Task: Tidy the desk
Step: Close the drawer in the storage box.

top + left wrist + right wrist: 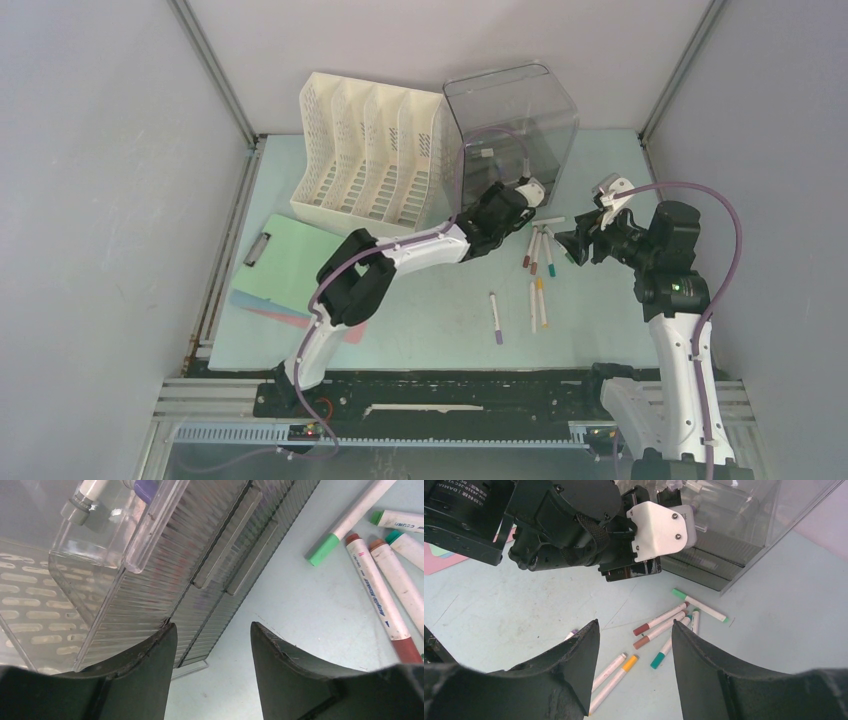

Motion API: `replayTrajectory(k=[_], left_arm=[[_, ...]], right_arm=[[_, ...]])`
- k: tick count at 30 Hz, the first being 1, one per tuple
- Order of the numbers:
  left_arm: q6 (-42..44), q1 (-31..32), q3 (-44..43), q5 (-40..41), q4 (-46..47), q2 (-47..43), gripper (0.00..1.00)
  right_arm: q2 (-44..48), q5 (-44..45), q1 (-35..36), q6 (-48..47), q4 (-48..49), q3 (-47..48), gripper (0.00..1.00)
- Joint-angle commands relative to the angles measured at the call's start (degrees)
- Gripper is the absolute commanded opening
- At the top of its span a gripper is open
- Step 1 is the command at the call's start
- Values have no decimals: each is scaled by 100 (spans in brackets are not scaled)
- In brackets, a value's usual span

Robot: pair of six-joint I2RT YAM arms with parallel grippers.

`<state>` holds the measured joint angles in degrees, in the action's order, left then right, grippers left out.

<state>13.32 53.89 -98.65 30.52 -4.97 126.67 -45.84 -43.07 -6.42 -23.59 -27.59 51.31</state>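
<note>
**A:** What is seen from the top?

**B:** The desk (420,320) is spread across the middle, walled in grey. A rack (365,150) is stood at its 11 o'clock and a clear box (515,110) at 12. Whether the two are touching cannot be told. A clipboard (290,260) is laid at 9. Markers (540,262) are scattered at 3 o'clock of centre, and one purple-tipped pen (496,318) is laid apart at 5.

**A:** And the grippers?

**B:** The left gripper (525,192) is stretched to the foot of the box. The right gripper (572,245) is held at 3 o'clock of the markers and pointed toward 9.

**A:** What is shown at the left wrist?

**B:** The fingers (150,665) are parted about halfway and nothing is gripped. The ribbed box front is seen close beyond them, from 10 to 12 o'clock. Two pens are made out inside it, at 11. On the bare desk at 2 o'clock, green-, brown- and teal-capped markers are laid side by side.

**A:** And at the right wrist?

**B:** Its fingers are likewise spread partway, with nothing between them. The left arm's wrist is seen at 11 o'clock and the box at 1. The markers are fanned on the desk just past the gap. Two more are laid lower down in the gap, one of them orange-capped.
</note>
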Motion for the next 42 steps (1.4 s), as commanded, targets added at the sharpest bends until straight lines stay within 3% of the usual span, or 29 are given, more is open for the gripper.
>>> replayTrajectory(k=[1,12,24,32,42], left_arm=[[-284,-223,-292,-18,62,-2,65],[-780,-263,233,-982,-2,-740,65],[-1489,-249,2078,-2638,447,-2557,67],[-1686,-249,3671,-2929,1011,-3887,69],[-2054,-258,5623,-2475,1671,-5693,77]], right_arm=[[76,-6,-53,101,133,2,63],[67,-54,-95,139,159,-21,62],[-55,-541,-192,318,245,-110,63],[-290,-1445,-219,730,716,-406,63],[-1144,-2085,-220,1059,1226,-586,68]])
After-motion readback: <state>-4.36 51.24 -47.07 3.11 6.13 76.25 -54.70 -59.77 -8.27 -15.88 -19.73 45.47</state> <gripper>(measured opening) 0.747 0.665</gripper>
